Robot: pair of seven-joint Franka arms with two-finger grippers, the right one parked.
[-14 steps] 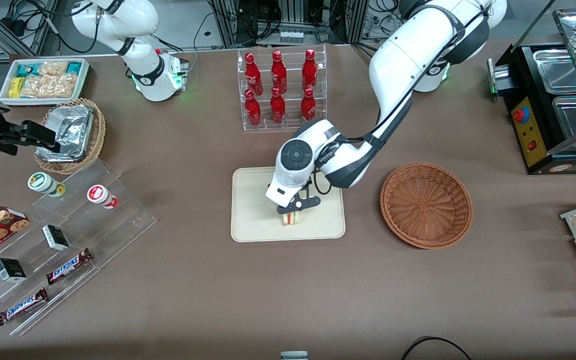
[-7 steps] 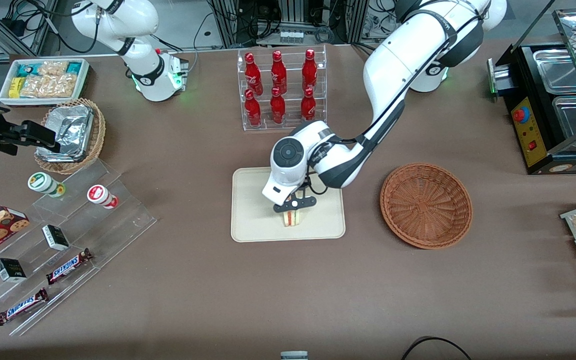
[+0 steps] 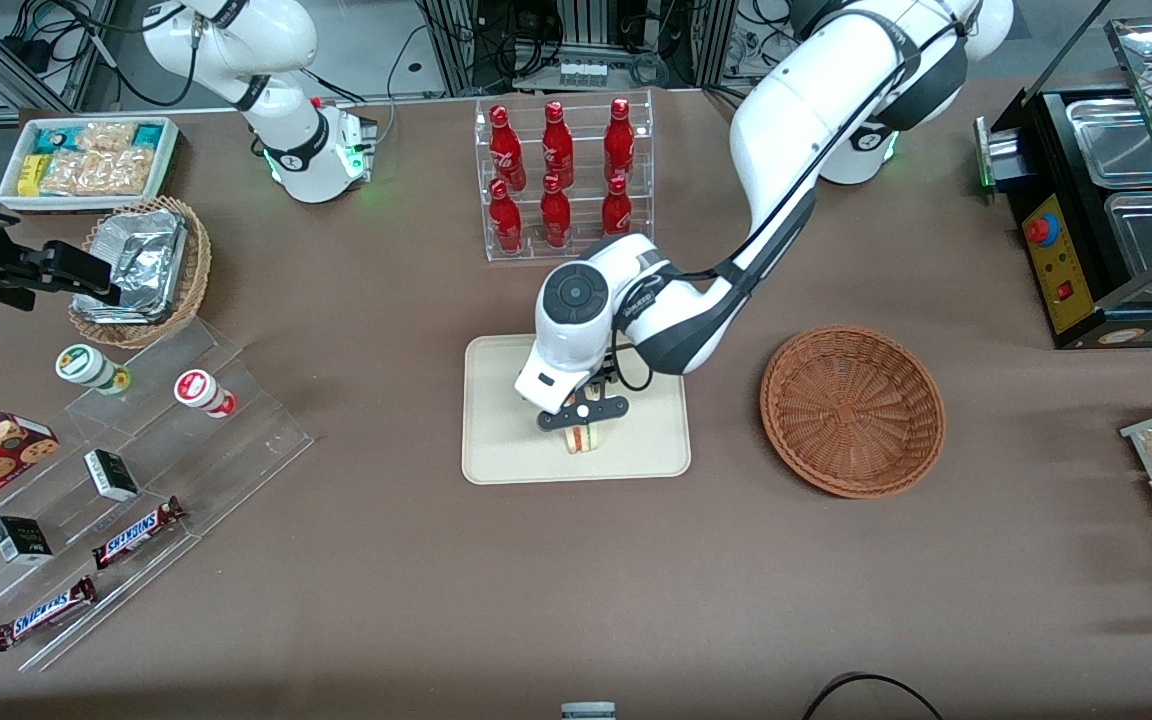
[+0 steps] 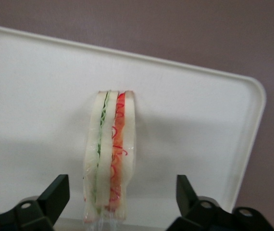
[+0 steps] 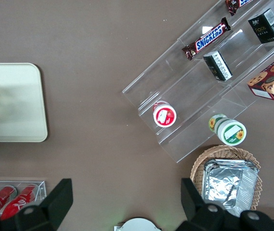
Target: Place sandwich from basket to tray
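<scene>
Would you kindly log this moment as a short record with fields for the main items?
sandwich: standing on edge on the tray, filling edge up
tray: cream, on the table beside the basket
basket: reddish-brown wicker, nothing visible in it
hand: directly above the sandwich, fingers open, not touching the bread
task state: sandwich released on tray

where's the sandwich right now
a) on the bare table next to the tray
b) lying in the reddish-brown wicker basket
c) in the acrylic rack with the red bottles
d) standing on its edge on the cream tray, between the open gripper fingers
d: the sandwich stands on edge on the tray, with a clear gap to each finger of the open gripper just above it; the basket holds nothing.
</scene>
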